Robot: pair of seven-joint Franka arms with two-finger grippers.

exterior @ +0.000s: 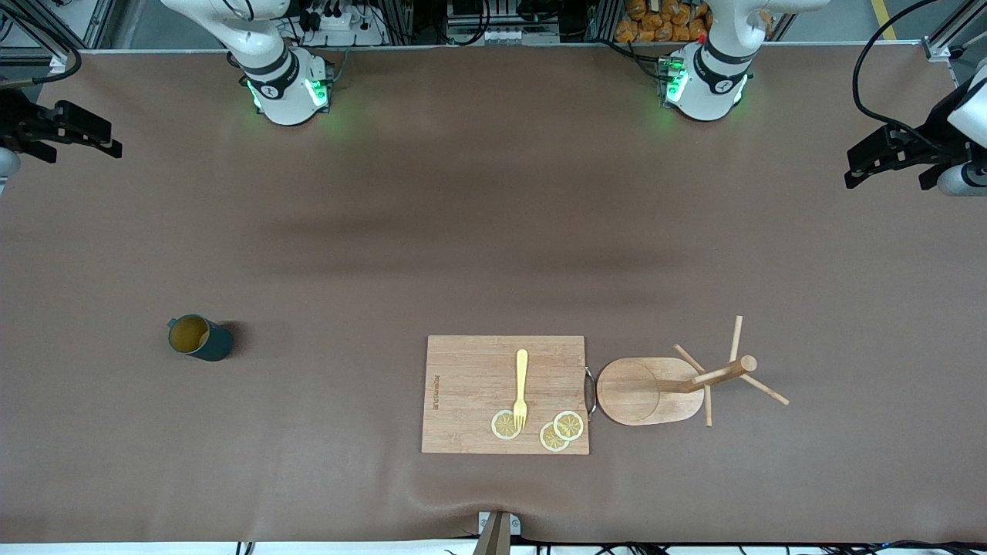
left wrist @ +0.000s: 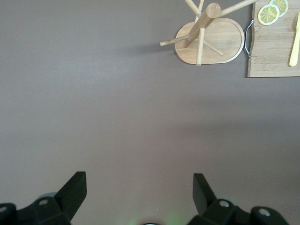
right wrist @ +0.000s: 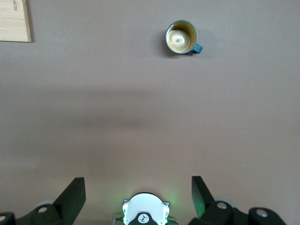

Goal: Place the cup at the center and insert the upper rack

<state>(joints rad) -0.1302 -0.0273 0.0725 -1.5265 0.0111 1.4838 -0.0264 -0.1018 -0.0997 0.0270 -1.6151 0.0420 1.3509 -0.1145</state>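
Note:
The dark teal cup point(exterior: 200, 338) stands upright on the brown table toward the right arm's end, its tan inside showing; the right wrist view shows the cup point(right wrist: 182, 37) with its small handle. The upper rack point(exterior: 669, 383), a light wooden mug tree with an oval base, a post and thin pegs, stands toward the left arm's end, beside the cutting board; the left wrist view also shows the rack point(left wrist: 210, 35). My left gripper point(exterior: 857, 166) point(left wrist: 139, 180) hangs open and empty high over its end of the table. My right gripper point(exterior: 108, 137) point(right wrist: 138, 185) hangs open and empty over the other end.
A rectangular wooden cutting board point(exterior: 470, 370) lies between cup and rack, nearer the front camera, carrying a yellow fork point(exterior: 521, 385) and three lemon slices point(exterior: 568, 425). Its metal handle point(exterior: 591, 391) touches the rack's base. The arm bases point(exterior: 287, 89) point(exterior: 703, 85) stand along the table's edge.

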